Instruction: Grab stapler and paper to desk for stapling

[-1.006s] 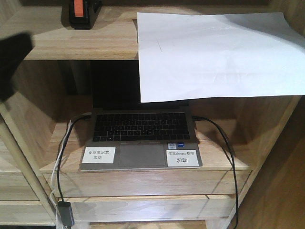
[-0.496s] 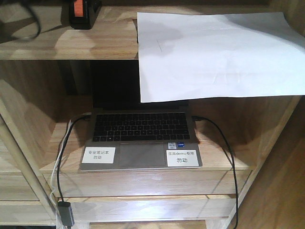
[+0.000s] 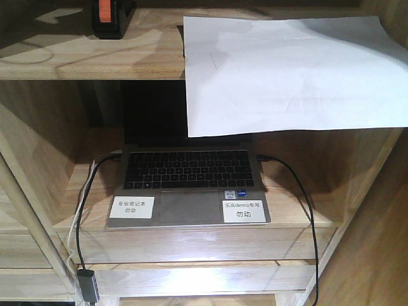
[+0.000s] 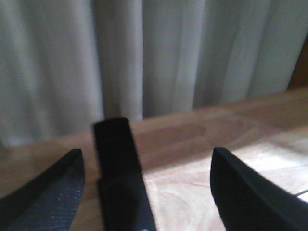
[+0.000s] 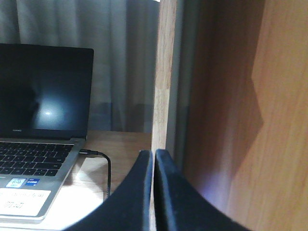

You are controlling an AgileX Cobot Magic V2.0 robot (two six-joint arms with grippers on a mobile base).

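Observation:
The black stapler (image 3: 108, 18) with its orange-red end stands at the left of the top shelf. The left wrist view shows the stapler (image 4: 118, 168) as a dark bar between my left gripper's (image 4: 147, 152) open fingers, closer to the left finger (image 4: 57, 185). The white paper (image 3: 287, 70) lies on the right of the same shelf, its front part hanging over the edge. My right gripper (image 5: 153, 154) is shut with nothing in it, beside the shelf's upright post (image 5: 163, 72). The desk is out of view. Neither gripper shows in the front view.
An open laptop (image 3: 188, 185) with two white labels sits in the compartment below the top shelf (image 3: 89, 60). Black cables (image 3: 305, 191) run from both its sides. Grey curtains (image 4: 144, 53) hang behind the shelf. A wooden side panel (image 5: 240, 120) stands close on the right.
The dark arm at the upper left of the front view has moved up and out of frame. Only its shadow remains on the top shelf. The stapler and paper have not moved.

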